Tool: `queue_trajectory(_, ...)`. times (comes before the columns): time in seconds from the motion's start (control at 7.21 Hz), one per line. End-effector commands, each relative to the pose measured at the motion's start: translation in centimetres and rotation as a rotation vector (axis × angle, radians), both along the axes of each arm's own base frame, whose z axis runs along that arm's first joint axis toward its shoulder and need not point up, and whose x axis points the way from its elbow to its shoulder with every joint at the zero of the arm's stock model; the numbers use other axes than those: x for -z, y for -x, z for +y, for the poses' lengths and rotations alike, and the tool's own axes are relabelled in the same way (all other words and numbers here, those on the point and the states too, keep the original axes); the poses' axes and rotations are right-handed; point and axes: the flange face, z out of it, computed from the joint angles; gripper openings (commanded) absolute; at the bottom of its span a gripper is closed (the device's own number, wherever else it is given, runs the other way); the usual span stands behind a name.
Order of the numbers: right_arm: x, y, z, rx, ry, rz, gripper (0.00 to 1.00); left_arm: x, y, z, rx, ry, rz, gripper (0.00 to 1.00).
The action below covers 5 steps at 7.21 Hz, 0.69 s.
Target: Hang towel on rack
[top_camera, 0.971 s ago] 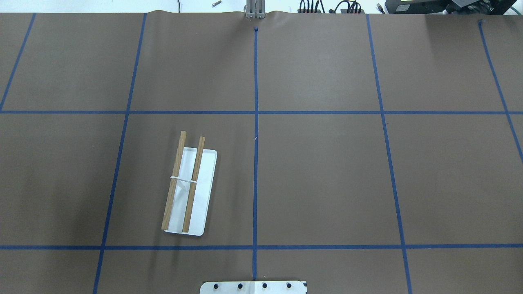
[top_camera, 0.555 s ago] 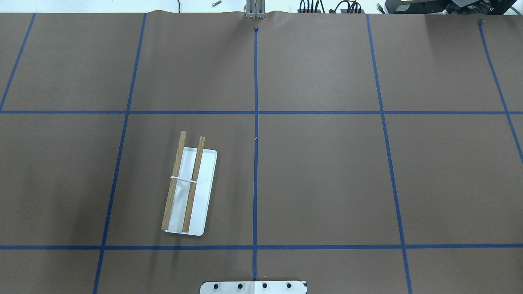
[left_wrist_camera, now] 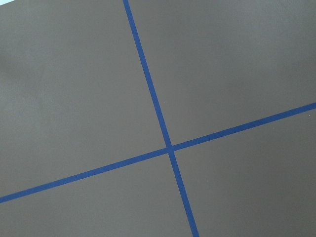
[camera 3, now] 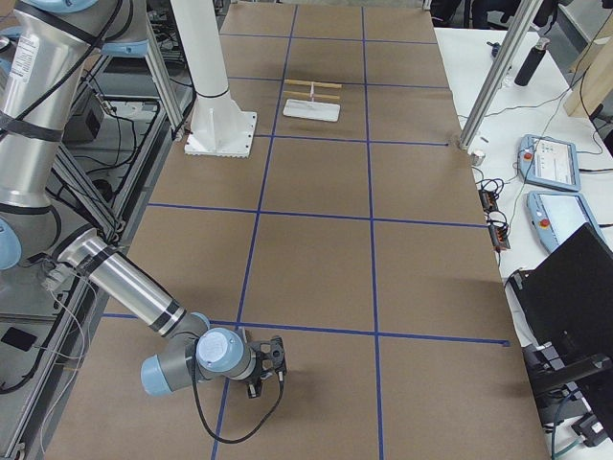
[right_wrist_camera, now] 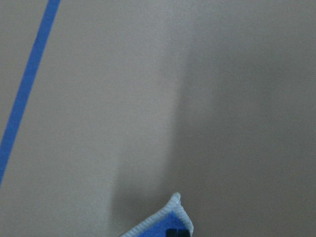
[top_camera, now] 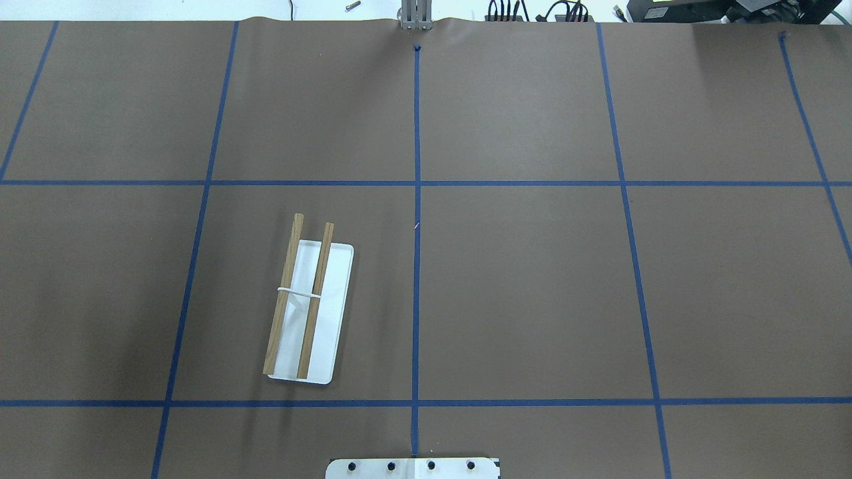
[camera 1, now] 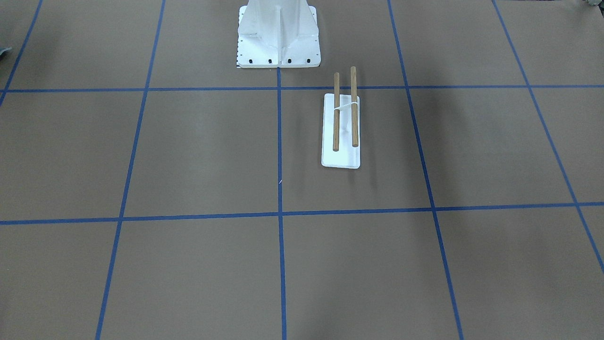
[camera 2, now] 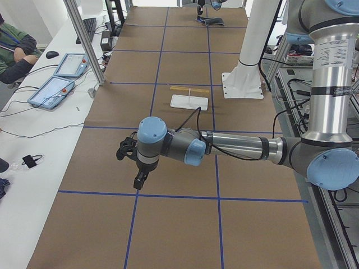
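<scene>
The rack (top_camera: 307, 313) has a flat white base and two parallel brown dowel rails. It stands left of the table's centre line and also shows in the front-facing view (camera 1: 341, 132). Only a bright blue corner of the towel (right_wrist_camera: 163, 226) with pale edging shows, at the bottom of the right wrist view, over brown table. My right gripper (camera 3: 271, 360) hangs low at the table's far right end, far from the rack. My left gripper (camera 2: 133, 166) hovers above the left end. The left one is open and the right one is shut.
The white bolted pedestal (camera 1: 278, 35) stands at the robot's side, close to the rack. Blue tape lines (left_wrist_camera: 169, 148) grid the brown table cover. Operator tablets (camera 2: 53, 89) and cables lie on the white bench beyond the table's far edge.
</scene>
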Motion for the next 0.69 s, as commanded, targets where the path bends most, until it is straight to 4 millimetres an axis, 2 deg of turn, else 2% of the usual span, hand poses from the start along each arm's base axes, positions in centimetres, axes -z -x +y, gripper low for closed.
queue_trajectory(0.0,3.3,0.3,-2.0,0.01,-0.049,-0.071,0.0,0.1,0.0,0.0,0.001,-0.002,-0.001,0.99)
queue_trajectory(0.14,5.2,-0.2,-3.7,-0.009,-0.087,-0.109,0.0,0.6,0.0,-0.3,0.001,-0.013,0.0,0.99)
queue_trajectory(0.28,8.5,-0.6,-8.1,-0.023,-0.15,-0.132,0.0,1.6,0.0,-0.7,0.0,-0.037,-0.001,0.99)
queue_trajectory(0.55,18.1,-1.1,-18.8,-0.028,-0.168,-0.212,0.0,3.9,0.0,-1.7,0.006,-0.212,-0.001,0.99)
